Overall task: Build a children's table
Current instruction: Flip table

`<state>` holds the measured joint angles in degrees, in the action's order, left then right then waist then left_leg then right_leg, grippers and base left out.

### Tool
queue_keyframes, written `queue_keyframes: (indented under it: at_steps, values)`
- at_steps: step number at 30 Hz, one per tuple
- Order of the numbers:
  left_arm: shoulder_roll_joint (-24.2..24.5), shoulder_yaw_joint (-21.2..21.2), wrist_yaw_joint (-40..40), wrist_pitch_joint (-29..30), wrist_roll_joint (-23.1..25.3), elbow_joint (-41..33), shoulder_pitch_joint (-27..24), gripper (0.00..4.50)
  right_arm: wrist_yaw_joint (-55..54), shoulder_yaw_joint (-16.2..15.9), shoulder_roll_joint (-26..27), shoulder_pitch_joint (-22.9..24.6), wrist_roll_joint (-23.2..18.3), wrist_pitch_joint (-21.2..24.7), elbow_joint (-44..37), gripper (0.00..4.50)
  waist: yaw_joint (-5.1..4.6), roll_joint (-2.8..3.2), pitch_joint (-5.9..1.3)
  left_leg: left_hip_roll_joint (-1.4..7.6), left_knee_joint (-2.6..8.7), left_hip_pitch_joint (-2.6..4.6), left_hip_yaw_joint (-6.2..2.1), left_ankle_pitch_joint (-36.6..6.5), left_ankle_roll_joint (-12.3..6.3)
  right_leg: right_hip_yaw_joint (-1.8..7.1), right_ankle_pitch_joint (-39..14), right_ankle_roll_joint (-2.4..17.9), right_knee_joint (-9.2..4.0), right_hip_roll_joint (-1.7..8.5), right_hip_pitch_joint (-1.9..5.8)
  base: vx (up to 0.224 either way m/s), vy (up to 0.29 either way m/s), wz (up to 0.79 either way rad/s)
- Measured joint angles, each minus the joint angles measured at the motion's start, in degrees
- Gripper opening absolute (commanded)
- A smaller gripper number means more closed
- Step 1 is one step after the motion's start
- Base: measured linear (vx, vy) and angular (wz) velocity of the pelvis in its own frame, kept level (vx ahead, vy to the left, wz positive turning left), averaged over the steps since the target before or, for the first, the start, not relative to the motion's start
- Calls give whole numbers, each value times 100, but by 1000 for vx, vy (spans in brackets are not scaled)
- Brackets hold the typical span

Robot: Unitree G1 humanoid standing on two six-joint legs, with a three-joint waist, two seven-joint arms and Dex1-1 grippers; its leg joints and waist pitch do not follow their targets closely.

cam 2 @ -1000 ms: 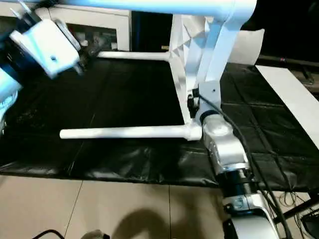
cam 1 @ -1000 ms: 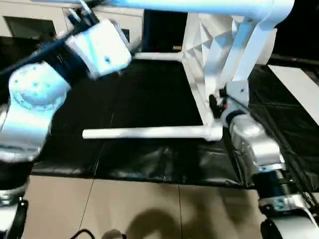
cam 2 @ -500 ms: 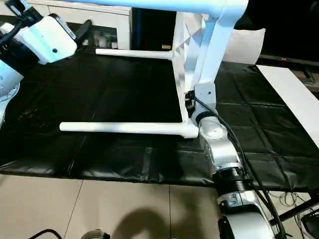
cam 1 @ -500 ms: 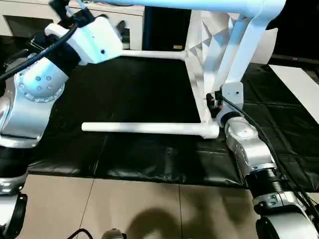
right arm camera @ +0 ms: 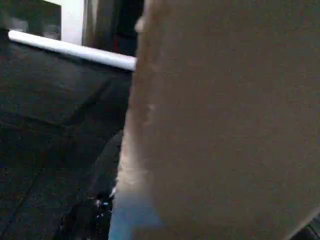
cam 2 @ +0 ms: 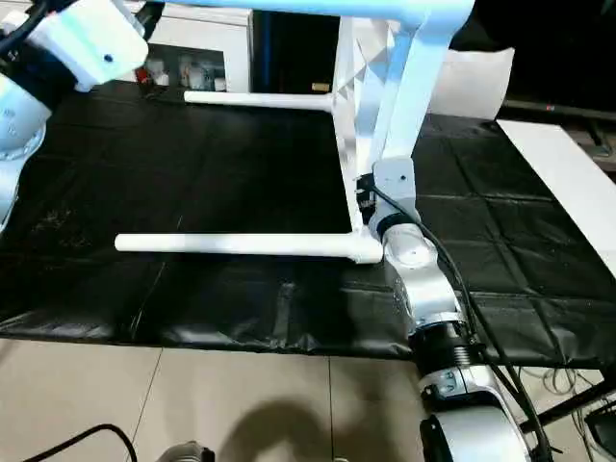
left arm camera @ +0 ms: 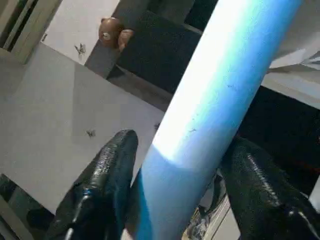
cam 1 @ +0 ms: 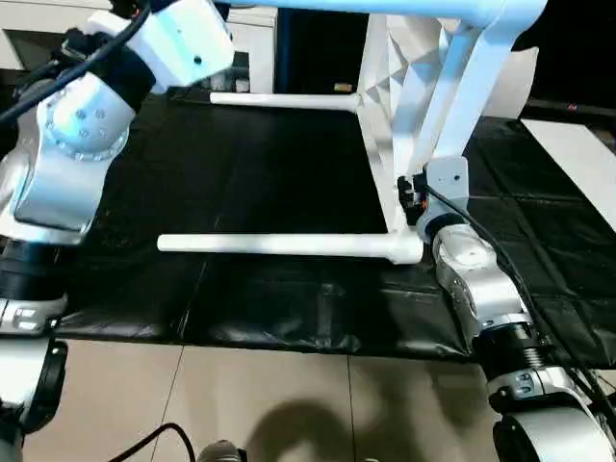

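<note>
The children's table lies on its side on the black mat [cam 1: 269,173]. Its white top [cam 1: 416,91] stands on edge with the ribbed underside facing left. One leg [cam 1: 279,246] rests on the mat nearest me, and a second leg [cam 1: 284,100] lies farther back. An upper leg [cam 1: 385,8] runs across above them. My left gripper [left arm camera: 182,142] is closing on that upper leg, one black finger [left arm camera: 107,170] on each side. My right gripper [cam 1: 412,197] is low on the top's near edge, just above the corner socket, shut on the rim.
A white cabinet with glass doors [cam 1: 38,43] stands behind the mat at the back left. A flat white board [cam 1: 577,154] lies on the mat at the right. Tiled floor [cam 1: 289,404] borders the mat's near edge, and a cable trails along my right forearm [cam 1: 472,279].
My left arm has swung up and toward the back with its fingers closing around the upper leg. The right arm and the table's lower legs have stayed in place.
</note>
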<state>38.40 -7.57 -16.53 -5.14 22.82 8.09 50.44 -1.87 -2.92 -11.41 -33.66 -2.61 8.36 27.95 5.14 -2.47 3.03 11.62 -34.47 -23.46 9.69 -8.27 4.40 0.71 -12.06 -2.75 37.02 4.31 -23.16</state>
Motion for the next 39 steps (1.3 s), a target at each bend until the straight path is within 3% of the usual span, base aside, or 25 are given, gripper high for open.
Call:
queue_keyframes:
  at_steps: [4,9,14,20,23,25,27,32,35,39]
  values:
    - [-14,-33,-36,-59,72,153,85,231,-10,-3,-20,0,47,-3,-5,207,14,26,9,0,0,0,1,0,0,-1,0,0,0,3,1,0,0,0]
    - [-40,-12,-248,-66,47,142,86,219,312,-105,-424,-106,54,153,-74,207,34,93,11,-10,0,-2,9,0,-1,4,-1,-1,-1,16,1,0,0,0]
    - [-5,273,-661,219,-402,-54,104,210,1559,-138,-1437,-854,49,1044,-332,207,-1,221,14,-37,11,-4,19,-2,-10,9,-10,-11,2,31,-12,0,0,0]
    - [-68,679,-1088,861,-1073,-242,100,194,2603,-258,-2408,-1886,244,1427,-347,207,37,224,12,-22,22,-4,18,-2,-13,0,-27,14,4,10,-12,0,0,0]
    - [-177,920,-1278,1313,-1409,-341,-22,183,3075,-301,-2711,-2359,297,1454,-260,277,81,226,11,-8,10,-2,19,-4,-18,2,-27,15,4,14,-5,0,0,0]
    - [-279,1130,-1334,1714,-1611,-502,-241,181,3512,-347,-2835,-2644,301,1437,-232,280,87,226,10,-7,3,6,19,-5,-19,1,-27,15,5,17,5,0,0,0]
    - [-333,1271,-1337,2003,-1749,-606,-385,178,3811,-383,-2863,-2834,298,1323,-168,300,87,223,9,1,-3,20,19,-5,-19,-3,-26,17,7,15,18,0,0,0]
    - [-629,1602,-1163,2679,-1904,-849,-663,177,4214,-362,-2774,-3165,272,532,245,348,133,179,0,0,-9,34,17,-5,-19,-12,-31,8,5,23,41,0,0,0]
    - [-834,1789,-1010,3272,-1982,-1024,-813,177,4452,-142,-2674,-3176,109,-380,424,383,126,179,1,-10,-12,35,19,-5,-20,-12,-31,5,6,41,33,0,0,0]
    - [-990,1846,-896,3619,-2137,-909,-897,177,4480,73,-2403,-3340,-88,-967,496,422,101,155,13,-9,-12,39,10,-5,-20,-26,-32,4,3,42,14,0,0,0]
